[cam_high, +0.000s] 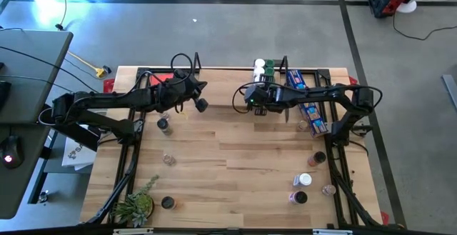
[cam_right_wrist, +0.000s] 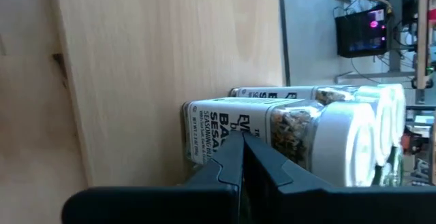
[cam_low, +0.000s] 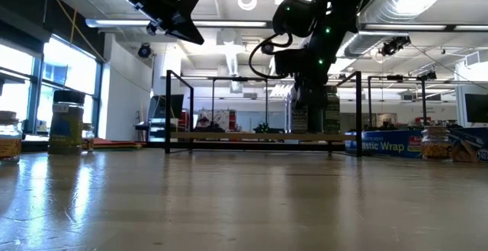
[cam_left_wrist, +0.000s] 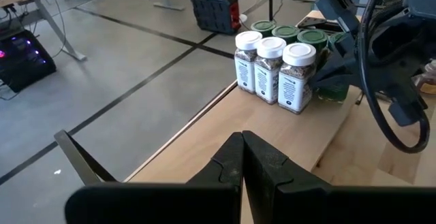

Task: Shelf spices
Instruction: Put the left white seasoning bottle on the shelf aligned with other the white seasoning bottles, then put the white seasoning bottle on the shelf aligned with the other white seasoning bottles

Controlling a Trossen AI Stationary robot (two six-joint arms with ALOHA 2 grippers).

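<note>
White-capped and green-capped jars (cam_left_wrist: 271, 67) sit clustered on your shelf (cam_left_wrist: 225, 132) at the far edge. Right gripper (cam_high: 255, 101) hovers beside them, fingers together; left gripper (cam_high: 193, 85) likewise closed, empty.

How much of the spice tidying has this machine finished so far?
A start: seven small jars, three white-capped and four green-capped, stand grouped on the narrow light-wood shelf. The right tool, shut and empty, sits beside them; the left tool, also shut, hovers nearby. About eight loose jars, like one, wait on the tabletop.
</note>
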